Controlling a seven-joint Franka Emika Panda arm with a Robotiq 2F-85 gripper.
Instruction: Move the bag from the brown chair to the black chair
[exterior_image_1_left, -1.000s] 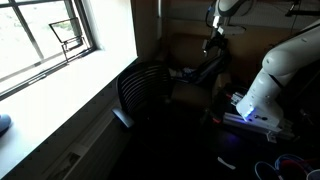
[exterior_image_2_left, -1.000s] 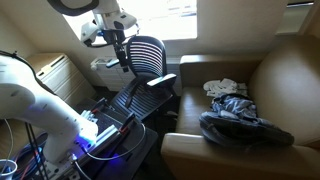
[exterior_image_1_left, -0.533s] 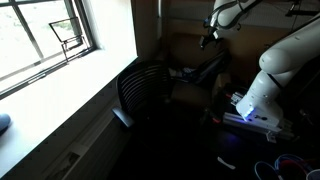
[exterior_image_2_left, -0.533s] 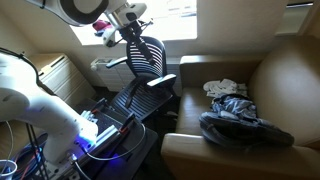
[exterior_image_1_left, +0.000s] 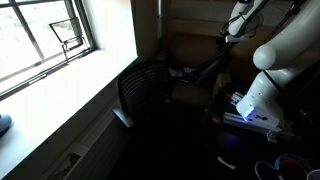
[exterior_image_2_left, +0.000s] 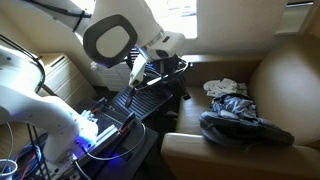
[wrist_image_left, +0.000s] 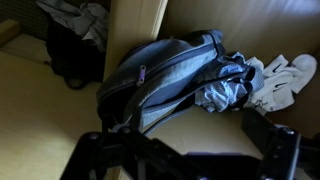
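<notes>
A dark grey-blue bag (exterior_image_2_left: 236, 126) lies on the seat of the brown chair (exterior_image_2_left: 285, 70), with a white cloth (exterior_image_2_left: 224, 88) behind it. In the wrist view the bag (wrist_image_left: 165, 85) fills the middle, with the cloth (wrist_image_left: 285, 80) to its right. The black mesh chair (exterior_image_2_left: 160, 85) stands beside the brown chair; it also shows in an exterior view (exterior_image_1_left: 140, 92). My gripper (wrist_image_left: 185, 165) is open and empty, its two dark fingers at the frame's bottom, short of the bag. It hangs in the air (exterior_image_2_left: 137, 76) in front of the black chair.
A window (exterior_image_1_left: 45, 40) with a wide white sill lies beside the black chair. The arm's base with lit electronics (exterior_image_2_left: 100, 130) stands on a black table. A second dark bundle (wrist_image_left: 68, 50) lies beyond a wooden panel (wrist_image_left: 135, 25). Cables (exterior_image_1_left: 290, 165) lie on the table.
The arm has swung away from above the black chair toward the brown chair, and its big joints now cover much of the black chair. The bag has not moved.
</notes>
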